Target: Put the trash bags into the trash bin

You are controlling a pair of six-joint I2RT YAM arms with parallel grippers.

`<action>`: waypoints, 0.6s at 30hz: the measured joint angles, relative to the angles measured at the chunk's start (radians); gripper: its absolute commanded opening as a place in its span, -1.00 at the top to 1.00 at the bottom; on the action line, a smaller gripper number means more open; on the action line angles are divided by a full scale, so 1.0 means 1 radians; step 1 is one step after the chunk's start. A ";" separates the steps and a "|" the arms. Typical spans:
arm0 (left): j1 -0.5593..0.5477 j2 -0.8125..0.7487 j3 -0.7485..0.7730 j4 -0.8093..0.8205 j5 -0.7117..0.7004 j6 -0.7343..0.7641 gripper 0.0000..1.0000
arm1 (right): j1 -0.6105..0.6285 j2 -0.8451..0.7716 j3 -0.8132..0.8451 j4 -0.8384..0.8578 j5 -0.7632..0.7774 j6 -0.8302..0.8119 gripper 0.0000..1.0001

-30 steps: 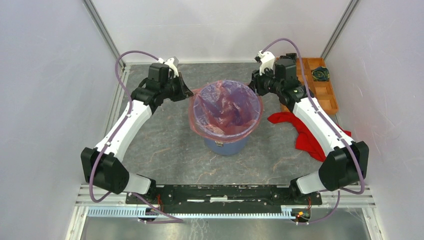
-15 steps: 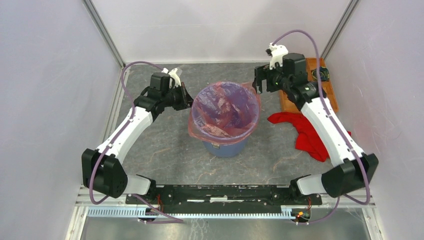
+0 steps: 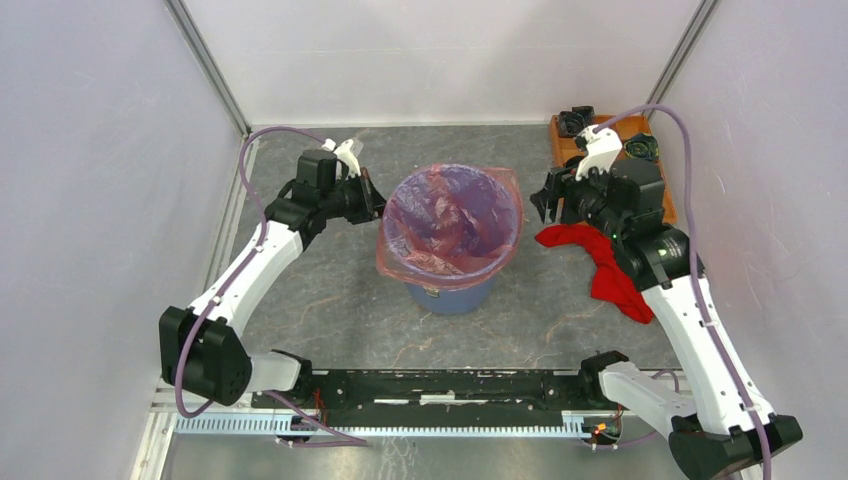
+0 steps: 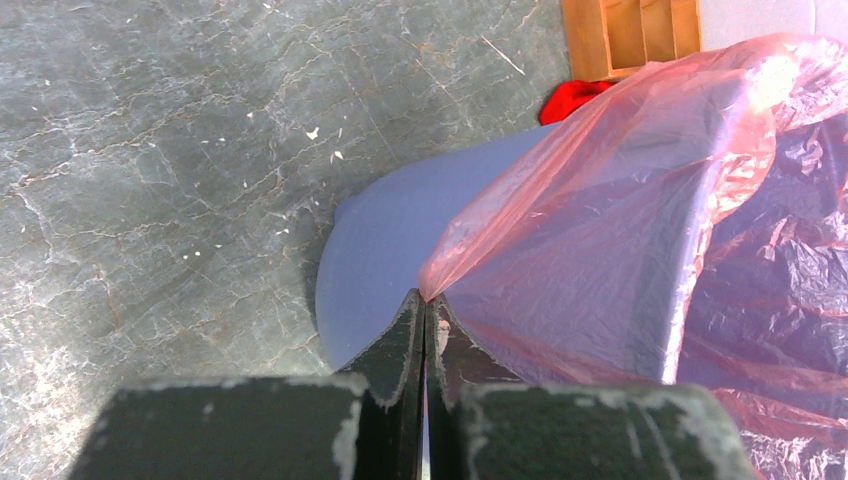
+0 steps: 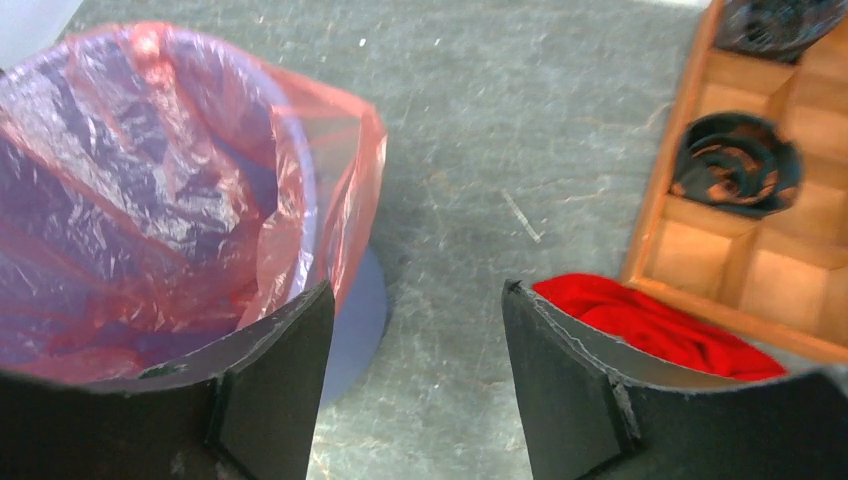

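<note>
The blue bucket (image 3: 452,292) stands mid-table, lined with the translucent red-pink trash bag (image 3: 450,220), whose edge is folded over the rim. My left gripper (image 3: 376,205) is shut on the bag's left edge just outside the rim; the left wrist view shows the film (image 4: 600,200) pinched at the fingertips (image 4: 408,322) against the bucket wall (image 4: 400,240). My right gripper (image 3: 543,205) is open and empty, to the right of the bucket and apart from it. The right wrist view shows the bag (image 5: 150,190) at left outside the open fingers (image 5: 285,350).
A solid-red cloth (image 3: 610,268) lies on the table right of the bucket, under my right arm. An orange compartmented tray (image 3: 655,195) with black round parts stands at the back right. White walls enclose the table on three sides.
My right arm has pulled back from the bucket's rim to the right and toward the front, its gripper free of the bag. My left gripper stays at the bag's left edge.
</note>
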 measured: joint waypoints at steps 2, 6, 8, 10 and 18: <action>0.000 -0.009 -0.010 0.002 0.007 -0.002 0.93 | -0.001 -0.001 -0.044 0.017 -0.027 0.013 -0.36; 0.000 -0.026 -0.034 0.011 0.018 -0.031 0.95 | -0.001 0.003 -0.144 0.048 -0.072 0.039 -0.32; 0.000 -0.026 -0.038 0.021 0.026 -0.047 0.95 | -0.001 0.006 -0.165 0.058 -0.093 0.048 -0.31; 0.000 -0.026 -0.041 0.025 0.033 -0.057 0.95 | -0.001 0.006 -0.178 0.079 -0.108 0.053 -0.28; 0.000 -0.033 -0.045 0.022 0.031 -0.065 0.95 | -0.001 -0.011 -0.162 0.056 -0.069 0.042 -0.31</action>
